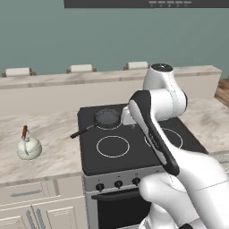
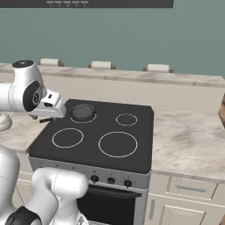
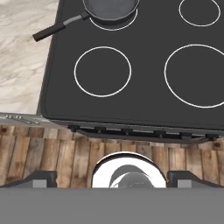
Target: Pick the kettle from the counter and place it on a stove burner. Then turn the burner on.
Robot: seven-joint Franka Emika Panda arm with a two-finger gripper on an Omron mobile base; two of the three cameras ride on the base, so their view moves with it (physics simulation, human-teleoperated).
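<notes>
The cream-white kettle (image 1: 29,148) with its reddish-brown handle bar stands upright on the beige counter (image 1: 53,152), left of the stove. A sliver of the kettle (image 2: 3,121) shows at the left edge of the right base view. The front-left stove burner (image 1: 112,146) (image 2: 67,137) (image 3: 102,71) is a bare white ring on the black glass. My gripper (image 3: 114,178) hangs open above the stove's front edge, looking down, with nothing between its widely spread fingertips (image 3: 43,177). It is well to the right of the kettle.
A black frying pan (image 1: 107,117) (image 3: 111,8) sits on the back-left ring, its long handle pointing out over the counter. The biggest ring (image 3: 199,75) lies front right. A row of knobs (image 1: 118,183) lines the stove front. Wooden floor (image 3: 43,157) lies below.
</notes>
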